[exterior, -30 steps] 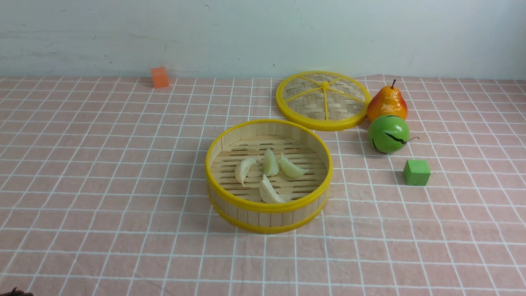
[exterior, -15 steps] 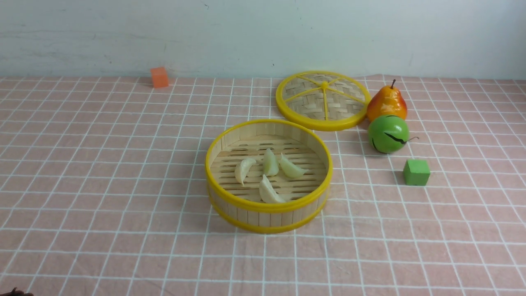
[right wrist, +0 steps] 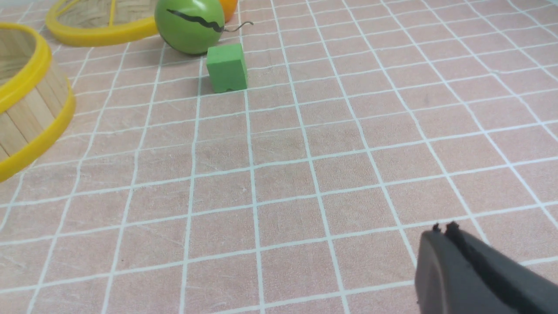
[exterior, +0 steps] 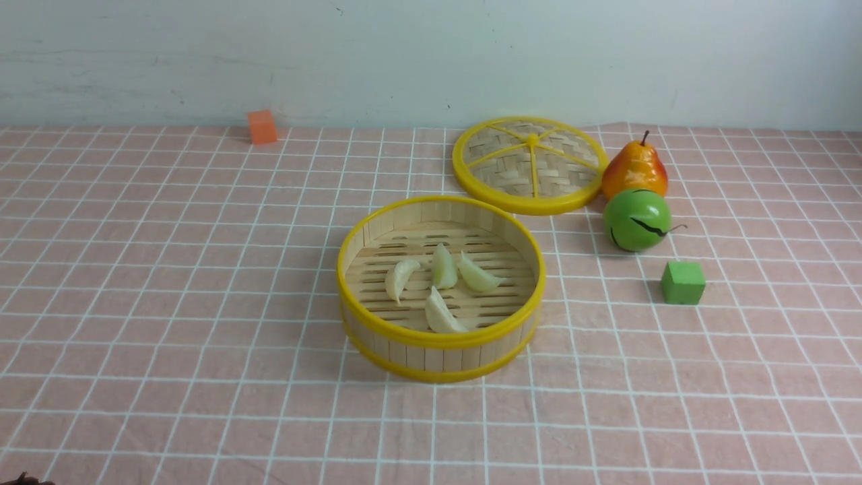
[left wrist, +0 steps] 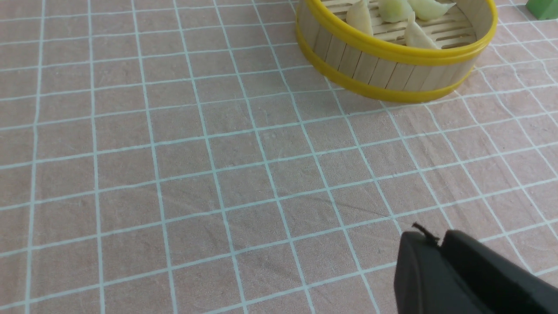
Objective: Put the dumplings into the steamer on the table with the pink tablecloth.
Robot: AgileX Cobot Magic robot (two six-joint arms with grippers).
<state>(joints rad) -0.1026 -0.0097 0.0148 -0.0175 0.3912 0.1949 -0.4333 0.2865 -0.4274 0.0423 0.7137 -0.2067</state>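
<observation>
All four dumplings [exterior: 438, 283] are seen inside the steamer [exterior: 439, 337], well apart from both grippers. The left gripper [left wrist: 436, 244], empty with jaws together, is judged nearer; the right gripper [right wrist: 442, 233] is closed and empty.

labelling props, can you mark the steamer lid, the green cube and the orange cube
steamer lid [exterior: 531, 139], front view, on its yellow centre hub
green cube [exterior: 683, 283], front view, on its front face
orange cube [exterior: 262, 126], front view, middle of its front face

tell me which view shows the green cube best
The right wrist view: the green cube is close, large and whole beside the green ball. The front view shows it small; the left wrist view catches only a corner.
</observation>
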